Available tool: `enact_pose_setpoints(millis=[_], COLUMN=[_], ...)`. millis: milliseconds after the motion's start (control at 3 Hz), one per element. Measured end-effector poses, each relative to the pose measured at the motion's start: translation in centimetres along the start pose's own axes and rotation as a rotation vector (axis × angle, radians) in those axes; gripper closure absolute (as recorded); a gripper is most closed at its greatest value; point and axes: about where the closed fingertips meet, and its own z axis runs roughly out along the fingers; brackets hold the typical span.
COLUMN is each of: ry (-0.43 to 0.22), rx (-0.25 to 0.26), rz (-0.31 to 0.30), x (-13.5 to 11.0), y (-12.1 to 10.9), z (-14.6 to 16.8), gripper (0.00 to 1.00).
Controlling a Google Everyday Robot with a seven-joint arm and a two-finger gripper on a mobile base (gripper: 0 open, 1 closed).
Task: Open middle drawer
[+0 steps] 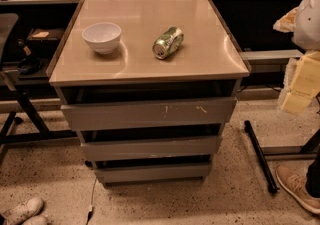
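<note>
Shoes (20, 211) stand low left. Handleless middle drawer (150, 147) likely pulls by its top gap. Gripper (302, 81) hangs far right; I cannot tell its grip.

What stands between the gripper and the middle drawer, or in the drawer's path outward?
Nothing visible does. The gripper hangs at the right edge of view, beside the cabinet, with open air toward the middle drawer. In front of the drawer only a thin cable lies on the floor, below its path. The black table foot lies off to the right.
</note>
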Motion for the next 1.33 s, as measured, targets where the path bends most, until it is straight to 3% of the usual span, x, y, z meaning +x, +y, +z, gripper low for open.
enact_pose_setpoints(millis=[667, 1000, 1333], ry=[-0.002, -0.028, -0.027], rx=[-0.012, -0.069, -0.152], rz=[-0.026, -0.081, -0.121], x=[-0.3, -1.2, -1.8], y=[1.0, 3.3, 6.4], z=[1.4, 5.6, 11.9], gripper=[0.00, 0.00, 0.00])
